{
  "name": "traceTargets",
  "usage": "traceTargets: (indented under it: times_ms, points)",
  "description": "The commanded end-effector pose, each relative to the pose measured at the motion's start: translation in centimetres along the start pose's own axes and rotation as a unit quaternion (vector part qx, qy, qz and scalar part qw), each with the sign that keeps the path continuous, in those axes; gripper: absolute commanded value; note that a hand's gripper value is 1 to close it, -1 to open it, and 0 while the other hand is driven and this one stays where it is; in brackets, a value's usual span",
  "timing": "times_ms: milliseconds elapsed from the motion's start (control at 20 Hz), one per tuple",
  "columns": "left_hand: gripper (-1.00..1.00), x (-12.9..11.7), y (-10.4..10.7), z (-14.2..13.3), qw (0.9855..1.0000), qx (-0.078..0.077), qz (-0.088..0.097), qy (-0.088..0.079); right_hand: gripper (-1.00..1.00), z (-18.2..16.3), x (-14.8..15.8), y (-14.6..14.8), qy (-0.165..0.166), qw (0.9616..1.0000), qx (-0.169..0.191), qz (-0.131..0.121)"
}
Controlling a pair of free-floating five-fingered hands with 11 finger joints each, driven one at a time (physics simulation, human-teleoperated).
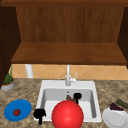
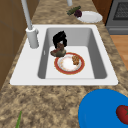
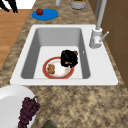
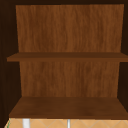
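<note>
Black against the white sink (image 1: 93,86), your right hand (image 1: 77,95) hangs low in the basin in the front view, beside a brown lump (image 1: 69,97) half hidden by a red ball (image 1: 67,115) that blocks the basin floor. Your left hand (image 1: 39,113) floats at the sink's front left corner, fingers pointing down, near a blue plate (image 1: 11,113) carrying a tomato (image 1: 16,112). A white plate (image 1: 115,118) with grapes (image 1: 116,107) sits at right.

From the left side, you see what the ball concealed: a red-rimmed plate (image 2: 58,68) on the basin floor, a small browned piece (image 2: 75,59) on it, and the right hand (image 2: 60,38) curled down over the brown lump (image 2: 58,51) at the plate's far edge. How firmly it grips is hard to tell.

From the right side, the right hand (image 3: 68,58) covers most of the lump (image 3: 75,53), fingers curved downward over the plate's rim (image 3: 46,72). Dark fingers (image 3: 10,5) are cut off at the top left corner.

Looking above, you get wooden shelves (image 4: 67,107).
</note>
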Motion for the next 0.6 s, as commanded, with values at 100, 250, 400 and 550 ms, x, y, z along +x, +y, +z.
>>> traceTargets:
  times_ms: [100,250,400,550]
  points:
    - [0.0,0.0,0.0,0.0,1.0,0.0,0.0,0.0,1.0,4.9,-1.3,-2.6,-0.002,0.9997,-0.004,-0.023]
    - [0.0,0.0,0.0,0.0,1.0,0.0,0.0,0.0,1.0,7.8,-2.0,-3.8,-0.002,0.9997,-0.004,-0.023]
    - [0.0,0.0,0.0,0.0,1.0,0.0,0.0,0.0,1.0,10.4,-2.4,-5.1,0.0,0.9996,-0.005,-0.026]
    - [0.0,0.0,0.0,0.0,1.0,0.0,0.0,0.0,1.0,12.9,-3.0,-6.5,0.002,0.9996,-0.004,-0.026]
